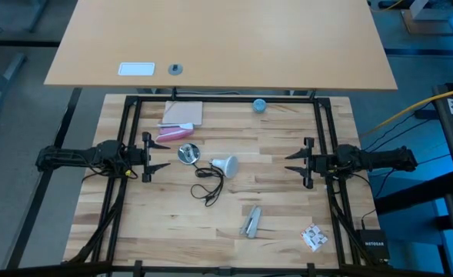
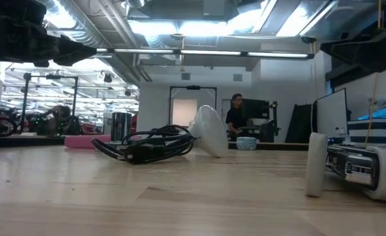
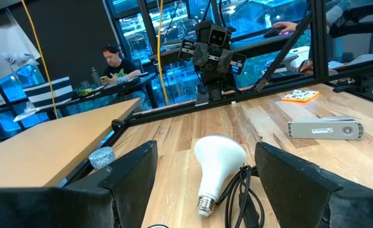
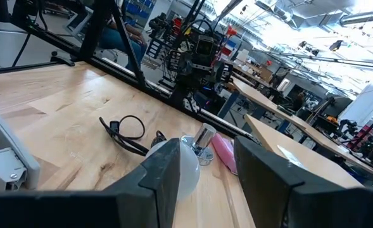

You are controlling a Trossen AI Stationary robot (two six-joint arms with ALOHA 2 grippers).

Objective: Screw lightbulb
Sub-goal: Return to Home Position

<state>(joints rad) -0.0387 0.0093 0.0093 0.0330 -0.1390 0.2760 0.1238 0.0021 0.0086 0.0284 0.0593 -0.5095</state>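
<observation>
Pale wood-plank worktop (image 1: 288, 208), black frame rails (image 1: 131, 115) along its left, right and far edges. Left end effector (image 1: 163, 155) sits by the left rail, fingers spread apart, gripping nothing. Right end effector (image 1: 291, 162) sits by the right rail, also spread and bare. Both point inward, well apart, with bare wood in front of the right one.

The lightbulb (image 1: 224, 165) lies on its side near the centre, between the two arms, against a loose black cable (image 1: 208, 183). A shiny metal disc (image 1: 188, 154) lies near the left fingertips. A pink object (image 1: 172, 133) and a tan pad (image 1: 182, 114) lie toward the far edge, and a blue round object (image 1: 259, 105) lies by the far rail. A grey stapler (image 1: 251, 221) and a small packet (image 1: 314, 237) lie toward the near edge. A second tan worktop (image 1: 288, 46) stands beyond.

The low view shows the room: ceiling lights and a person (image 2: 234, 108) far behind. The left wrist view shows the bulb's threaded base (image 3: 205, 204) pointing toward that arm, and a seated person (image 3: 115, 63).
</observation>
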